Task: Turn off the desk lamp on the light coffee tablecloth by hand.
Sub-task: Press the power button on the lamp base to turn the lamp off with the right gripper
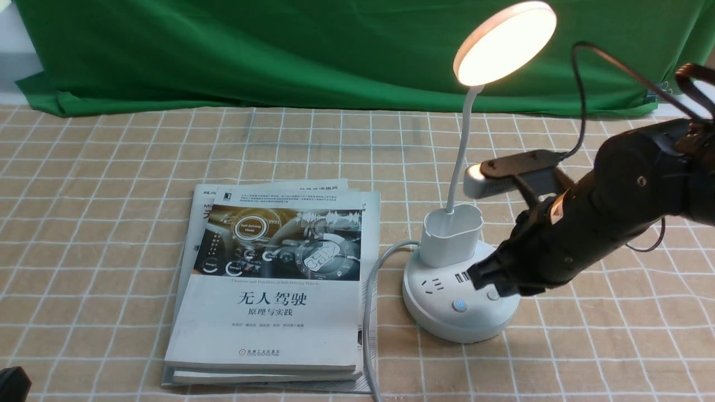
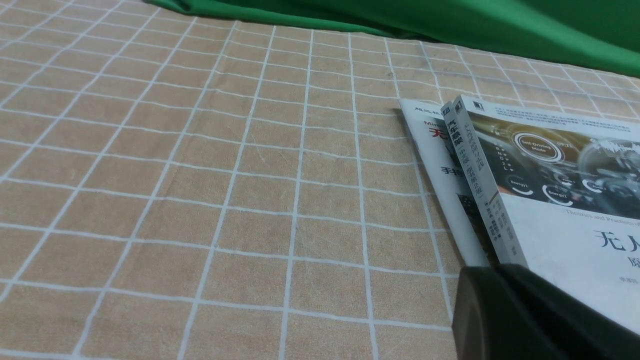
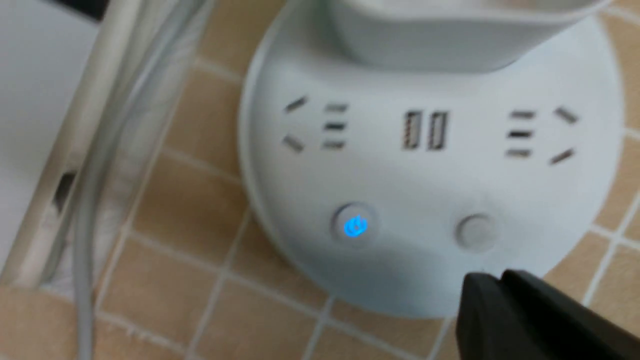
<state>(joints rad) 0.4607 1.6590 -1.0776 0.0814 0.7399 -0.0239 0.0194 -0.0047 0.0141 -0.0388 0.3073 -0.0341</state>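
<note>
While the light coffee tablecloth (image 1: 111,223) spreads its white grid across the whole desk, a green cloth (image 1: 251,50) hangs along the 12 o'clock edge. Next down in size is the stack of books (image 1: 279,312) near the middle. The top cover reads "无人驾驶 原理与实践", with "Self-Driving Mode" on a dial above. At its 3 o'clock stands the desk lamp (image 1: 449,237), just beside the books. Its round head glows up at 12 o'clock, and a white cable (image 1: 368,312) runs between lamp and books.

Now the right gripper (image 1: 485,276): its dark tip sits over the base's 3 o'clock side with nothing in it, and the jaws are shut. The left gripper (image 2: 525,320) sits low at 7 o'clock, only a black corner showing, its opening hidden.

Smallest of all are the power button (image 3: 355,226), lit blue, and the plain grey button (image 3: 476,231) at its 3 o'clock, with the tip just beside that one.
</note>
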